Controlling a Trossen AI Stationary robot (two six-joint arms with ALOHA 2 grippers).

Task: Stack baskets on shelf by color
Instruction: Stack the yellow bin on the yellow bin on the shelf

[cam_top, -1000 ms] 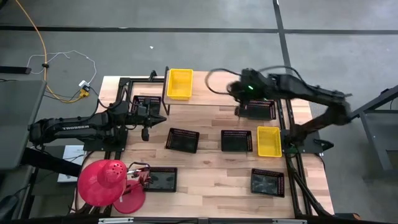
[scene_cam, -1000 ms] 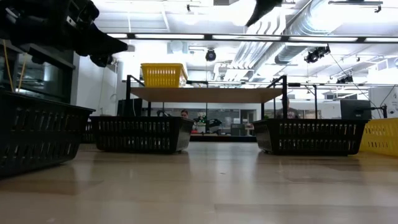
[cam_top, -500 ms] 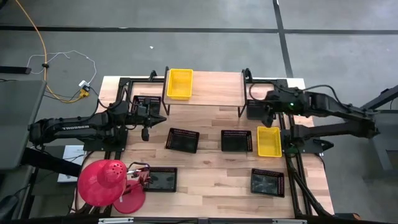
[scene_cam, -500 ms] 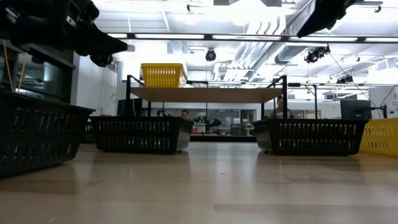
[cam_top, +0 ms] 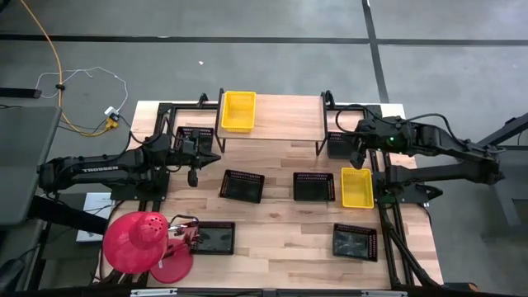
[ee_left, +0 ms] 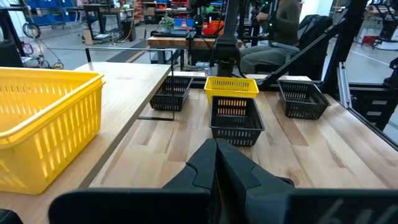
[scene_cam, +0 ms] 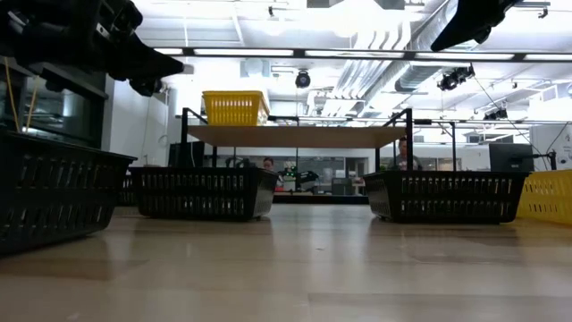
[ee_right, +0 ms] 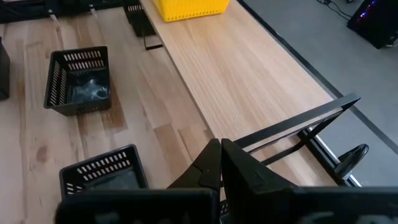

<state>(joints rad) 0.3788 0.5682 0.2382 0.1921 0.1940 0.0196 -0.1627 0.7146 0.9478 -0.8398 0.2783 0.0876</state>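
The shelf (cam_top: 280, 117) stands at the table's far side. One yellow basket (cam_top: 238, 110) rests by its bottom on the shelf's left end (ee_left: 134, 93). A second yellow basket (cam_top: 356, 187) and several black baskets (cam_top: 242, 186) (cam_top: 313, 186) sit on the tabletop. My left gripper (cam_top: 213, 154) (ee_left: 216, 168) hangs shut and empty near the shelf's left end, above a black basket (cam_top: 195, 139). My right gripper (cam_top: 353, 142) (ee_right: 221, 162) hangs shut and empty off the shelf's right end (ee_right: 249, 74), above another black basket (cam_top: 340, 145).
A red dome-shaped object (cam_top: 136, 242) sits at the near left corner beside a black basket (cam_top: 216, 238). Another black basket (cam_top: 355, 241) stands near right. Black frame rails (cam_top: 388, 206) run along both table sides. The shelf's middle and right part show bare wood.
My right gripper has drawn back from over the shelf's right part toward the table's right edge, sinking a little and rolling about its own axis. It stayed shut and empty. No basket has moved.
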